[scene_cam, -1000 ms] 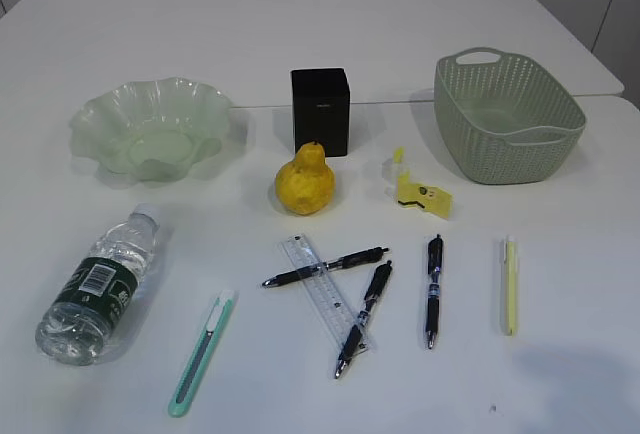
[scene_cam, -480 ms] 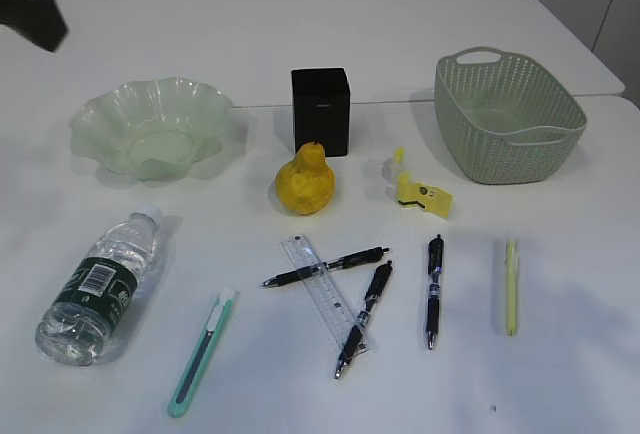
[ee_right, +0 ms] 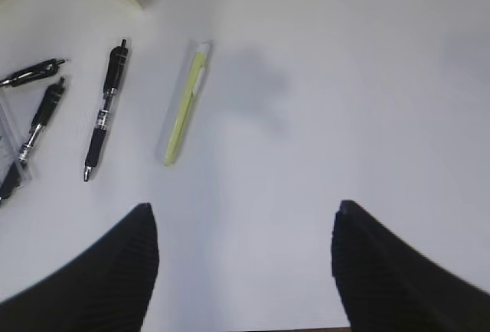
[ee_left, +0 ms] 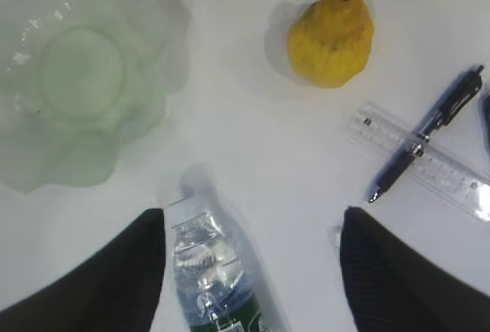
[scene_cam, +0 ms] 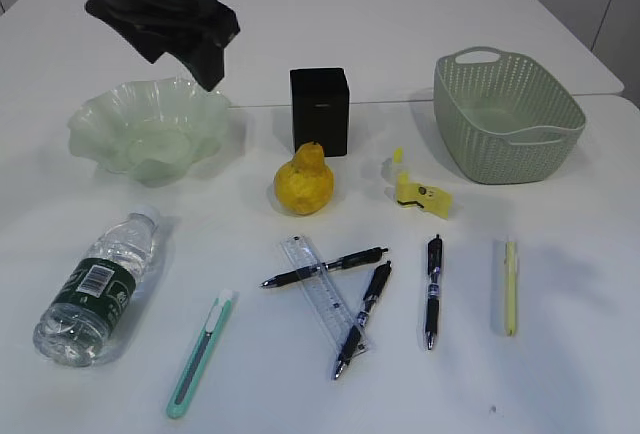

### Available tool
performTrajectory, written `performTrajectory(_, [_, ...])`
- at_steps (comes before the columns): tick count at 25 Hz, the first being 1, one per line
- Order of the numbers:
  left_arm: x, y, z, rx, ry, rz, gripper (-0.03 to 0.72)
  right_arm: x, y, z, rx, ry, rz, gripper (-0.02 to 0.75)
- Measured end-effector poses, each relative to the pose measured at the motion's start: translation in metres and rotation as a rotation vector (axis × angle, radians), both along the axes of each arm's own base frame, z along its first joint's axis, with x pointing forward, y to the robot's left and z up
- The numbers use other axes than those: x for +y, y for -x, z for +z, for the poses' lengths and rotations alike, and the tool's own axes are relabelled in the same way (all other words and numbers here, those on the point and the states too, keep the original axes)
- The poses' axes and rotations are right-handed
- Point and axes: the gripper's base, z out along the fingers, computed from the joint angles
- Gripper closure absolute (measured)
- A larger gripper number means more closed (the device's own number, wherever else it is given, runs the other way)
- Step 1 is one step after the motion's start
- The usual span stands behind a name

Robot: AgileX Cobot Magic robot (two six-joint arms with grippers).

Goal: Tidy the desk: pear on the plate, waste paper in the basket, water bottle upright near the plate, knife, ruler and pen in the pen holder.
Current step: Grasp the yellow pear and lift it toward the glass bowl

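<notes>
White worktop (scene_cam: pixel 300 44), nothing sorted yet. Landmark: pear (scene_cam: pixel 305 181). Plate (scene_cam: pixel 150 126) left of pear, behind it; bottle (scene_cam: pixel 95 289) on its side left, nearer me. My left pincer (ee_left: pixel 249 271) just swung in above plate, spread, empty, bottle cap between its tips. Looks like pear first. Right pincer (ee_right: pixel 241 267) spread, empty, right of pens (scene_cam: pixel 432 289).

Water bottle (ee_left: pixel 210 278) cut off at the lower edge of the left wrist view, base unseen; plate (ee_left: pixel 73 79) clipped at left and top there. Ruler (ee_right: pixel 9 156) barely showing at the right wrist view's left edge. Left arm (scene_cam: pixel 160 4) blurred, cropped at top
</notes>
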Motion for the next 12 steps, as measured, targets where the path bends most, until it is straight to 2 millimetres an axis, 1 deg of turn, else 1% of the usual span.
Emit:
performTrajectory(5, [-0.015,-0.018,-0.019,0.055,0.022,0.0,0.173,-0.001,-0.002,-0.002,0.01,0.011,0.001,0.187])
performTrajectory(10, [-0.033,-0.037,-0.049,0.123,0.055,0.009,0.17,0.001,-0.004,-0.003,0.012,-0.014,0.004,0.187])
performTrajectory(12, [-0.038,-0.043,-0.052,0.128,0.081,0.011,0.164,0.004,-0.008,-0.005,0.011,-0.036,0.011,0.187])
